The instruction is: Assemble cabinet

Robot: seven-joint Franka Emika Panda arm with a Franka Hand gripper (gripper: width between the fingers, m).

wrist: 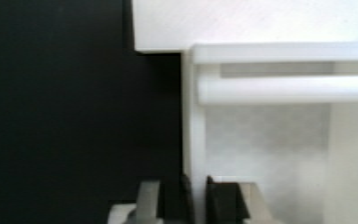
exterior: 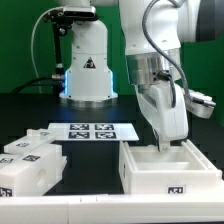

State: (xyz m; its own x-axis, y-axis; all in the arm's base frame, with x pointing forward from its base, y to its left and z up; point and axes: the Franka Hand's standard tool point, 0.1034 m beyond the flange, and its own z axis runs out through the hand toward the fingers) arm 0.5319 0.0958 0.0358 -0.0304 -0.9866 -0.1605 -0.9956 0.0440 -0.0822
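The cabinet's open white box (exterior: 170,178) stands on the black table at the exterior view's front right, with a tag on its front face. My gripper (exterior: 165,146) points straight down at the box's back wall. In the wrist view the fingers (wrist: 158,205) straddle this thin white wall (wrist: 194,140), and the gripper (wrist: 194,205) is shut on it near a corner of the box (wrist: 282,85). Other white cabinet parts (exterior: 30,168) with tags lie at the exterior view's front left, apart from the gripper.
The marker board (exterior: 90,131) lies flat behind the parts, in the middle of the table. The white robot pedestal (exterior: 88,60) with a triangle sticker stands at the back. In the wrist view a white surface (wrist: 247,25) lies beyond the box's corner.
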